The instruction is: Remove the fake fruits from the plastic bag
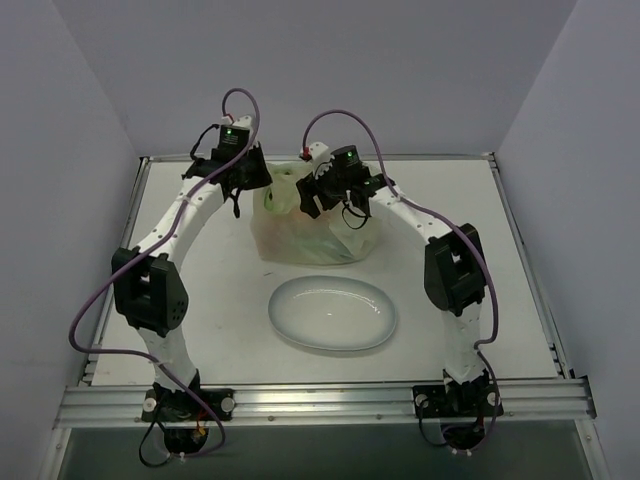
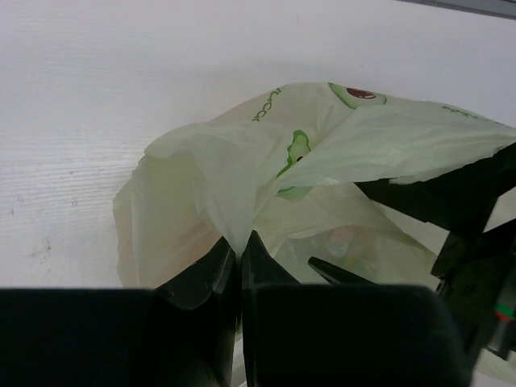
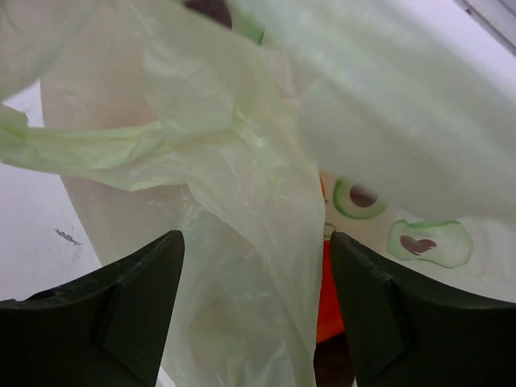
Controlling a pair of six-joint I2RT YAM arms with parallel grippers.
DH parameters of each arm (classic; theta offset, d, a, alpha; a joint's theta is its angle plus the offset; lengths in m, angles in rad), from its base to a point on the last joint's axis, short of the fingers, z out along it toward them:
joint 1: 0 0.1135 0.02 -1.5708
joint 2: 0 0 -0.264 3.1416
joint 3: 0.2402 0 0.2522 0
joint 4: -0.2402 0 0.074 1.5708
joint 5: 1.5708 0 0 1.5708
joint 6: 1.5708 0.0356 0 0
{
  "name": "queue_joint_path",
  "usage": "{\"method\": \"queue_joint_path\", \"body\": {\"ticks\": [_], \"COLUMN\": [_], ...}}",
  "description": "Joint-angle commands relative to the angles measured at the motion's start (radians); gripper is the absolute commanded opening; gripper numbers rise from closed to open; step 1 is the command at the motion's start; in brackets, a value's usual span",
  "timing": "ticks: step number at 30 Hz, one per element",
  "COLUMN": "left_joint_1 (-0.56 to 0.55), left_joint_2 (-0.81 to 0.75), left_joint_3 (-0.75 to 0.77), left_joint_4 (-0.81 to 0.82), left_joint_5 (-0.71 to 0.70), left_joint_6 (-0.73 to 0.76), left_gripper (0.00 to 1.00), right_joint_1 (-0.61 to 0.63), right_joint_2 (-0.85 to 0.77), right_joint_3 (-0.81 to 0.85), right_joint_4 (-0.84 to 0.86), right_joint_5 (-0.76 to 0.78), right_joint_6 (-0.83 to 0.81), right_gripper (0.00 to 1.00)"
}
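Black left gripper [image 2: 239, 248] pinches shut on a fold of the plastic bag [image 2: 193, 185]; the right gripper [image 3: 256, 246] gapes open astride another fold. It rests on the table [image 1: 230, 295] behind a white plate [image 1: 330, 315], an orange-red fake fruit [image 3: 326, 302] inside.

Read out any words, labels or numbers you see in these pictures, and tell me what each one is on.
Green lettering on the plastic bag: a few letters running along a fold, too creased and cut off to read.
Green marks near the bag's far edge: too small to read.
Avocado drawings on the bag: pictures only, no words.
White plate: no text visible.
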Motion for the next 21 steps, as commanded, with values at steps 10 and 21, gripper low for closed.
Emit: {"method": "queue_joint_path", "body": {"ticks": [10, 21], "left_joint_1": [0.042, 0.056], "left_joint_2": [-0.027, 0.039], "left_joint_3": [0.129, 0.129], "left_joint_4": [-0.016, 0.04], "left_joint_5": [0.041, 0.019], "left_joint_6": [-0.004, -0.027], "left_gripper": [0.02, 0.02], "right_joint_1": [0.057, 0.293], "right_joint_2": [-0.035, -0.241], "right_joint_3": [-0.006, -0.423], "right_joint_4": [0.041, 0.378], "right_joint_5": [-0.034, 0.028], "right_joint_6": [0.045, 0.247], "right_gripper": [0.13, 0.0]}}
